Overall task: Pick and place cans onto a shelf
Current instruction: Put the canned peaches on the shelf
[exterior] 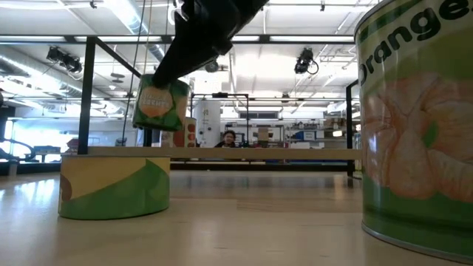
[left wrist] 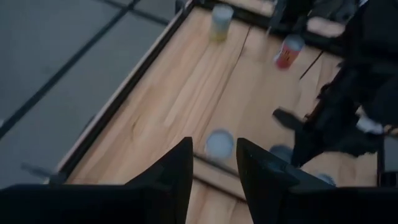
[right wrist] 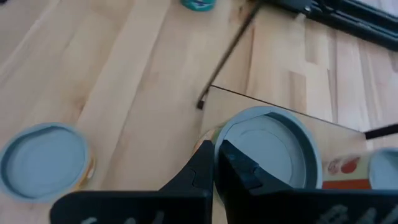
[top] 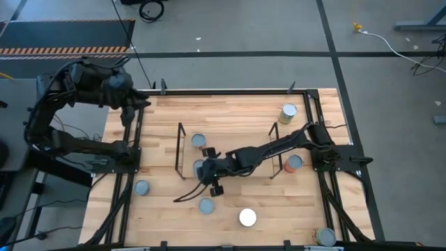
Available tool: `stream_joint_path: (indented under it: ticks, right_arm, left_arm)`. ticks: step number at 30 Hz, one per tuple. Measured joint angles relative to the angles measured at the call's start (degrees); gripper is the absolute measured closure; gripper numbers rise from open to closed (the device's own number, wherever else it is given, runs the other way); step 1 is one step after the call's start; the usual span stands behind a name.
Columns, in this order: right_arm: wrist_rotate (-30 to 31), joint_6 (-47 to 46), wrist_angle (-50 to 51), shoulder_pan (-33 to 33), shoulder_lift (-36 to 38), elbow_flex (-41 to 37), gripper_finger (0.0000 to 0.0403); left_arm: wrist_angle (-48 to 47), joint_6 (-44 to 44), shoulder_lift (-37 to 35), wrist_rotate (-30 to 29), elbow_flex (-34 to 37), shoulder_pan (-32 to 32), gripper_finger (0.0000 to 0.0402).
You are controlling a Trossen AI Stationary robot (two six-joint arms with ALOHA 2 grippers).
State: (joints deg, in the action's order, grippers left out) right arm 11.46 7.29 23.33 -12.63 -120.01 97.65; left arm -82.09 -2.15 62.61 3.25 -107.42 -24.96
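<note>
My right gripper (top: 207, 172) reaches in from the right to the left end of the black wire shelf (top: 273, 150) and is shut on a can (right wrist: 270, 149) with a silvery top and a green and orange label (exterior: 159, 103). Another can (top: 198, 141) stands on the shelf's far row. Loose cans stand on their bases on the wooden table: two grey-topped (top: 141, 187) (top: 206, 205), one white-topped (top: 247, 217), one yellowish (top: 288, 111), one red-orange (top: 294, 163). My left gripper (left wrist: 212, 163) is open and empty, high over the table's far left corner (top: 129, 111). My right gripper pinches the can's top rim (right wrist: 219, 138), one finger (right wrist: 200, 163) outside the wall and one finger (right wrist: 244, 169) on the lid inside the rim. The fingers come from above. The can hangs slightly tilted below them, lifted clear of the table (exterior: 159, 103).
A can (top: 325, 237) stands at the near right corner; the white-topped can is huge at the low view's right (exterior: 414, 133). A black metal frame (top: 230, 90) edges the table. Bare wood lies at the table's far left and between the shelf and the near edge.
</note>
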Motion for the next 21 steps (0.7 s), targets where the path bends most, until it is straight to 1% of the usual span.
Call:
stream_joint_path:
  ticks: [3, 6, 14, 16, 19, 21]
  right_arm:
    - [-2.0, -2.9, -0.1, 1.3, 0.0, 0.0, 0.0387]
    - [-1.9, -4.7, -0.6, 2.0, 0.0, 0.0, 0.0387]
    - [-2.2, -3.8, -2.0, 2.6, 0.0, 0.0, 0.0371]
    - [-2.2, -4.2, -4.5, 2.9, 0.0, -0.7, 0.0367]
    - [-2.2, -5.2, -11.6, 3.7, 0.0, -3.8, 0.0363]
    - [-2.2, -7.1, -11.7, 4.3, 0.0, -4.8, 0.0363]
  left_arm:
    - [2.1, 0.6, -0.1, 0.1, 0.0, 0.9, 0.0273]
    - [2.2, 1.7, 0.0, 0.1, 0.0, 1.5, 0.0273]
    - [3.6, 2.0, 0.0, 0.1, 0.0, 1.5, 0.0273]
    - [3.6, 2.6, 0.0, 0.1, 0.0, 1.5, 0.0273]
    - [3.5, 2.8, 0.0, 0.1, 0.0, 1.5, 0.0273]
    - [3.5, 2.8, 0.0, 0.1, 0.0, 1.5, 0.0273]
